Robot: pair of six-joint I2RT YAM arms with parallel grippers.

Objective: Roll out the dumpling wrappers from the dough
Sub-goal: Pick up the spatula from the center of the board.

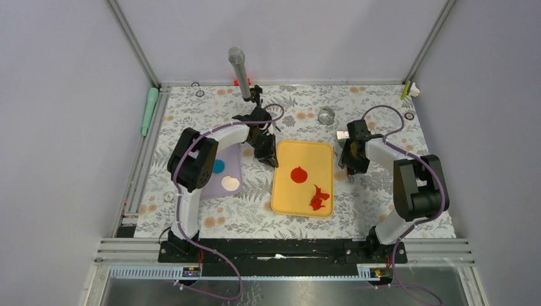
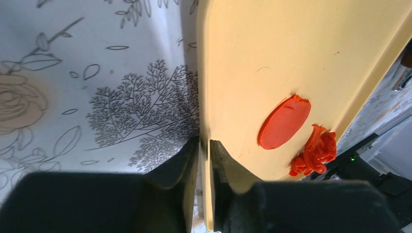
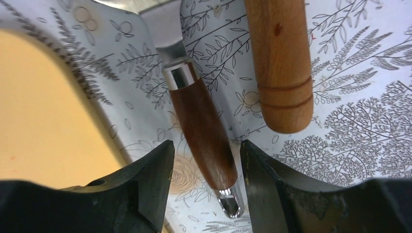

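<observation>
- Top external: high above and behind the near edge, looking down at the whole worktop [image 1: 383, 210].
- Left wrist: close behind the left gripper [image 2: 204, 143], facing across the yellow tray [image 2: 252, 58].
- Right wrist: close over the worktop right of that tray, whose edge all three views share.

No legible text, label, brand, number or sign found in any of the three views. Checked the white floral-print table covering [image 1: 376, 204] and the yellow rectangular plastic tray [image 1: 317, 159]: only drawn leaves, ferns and roses on the former, plain unmarked surface on the latter.
</observation>
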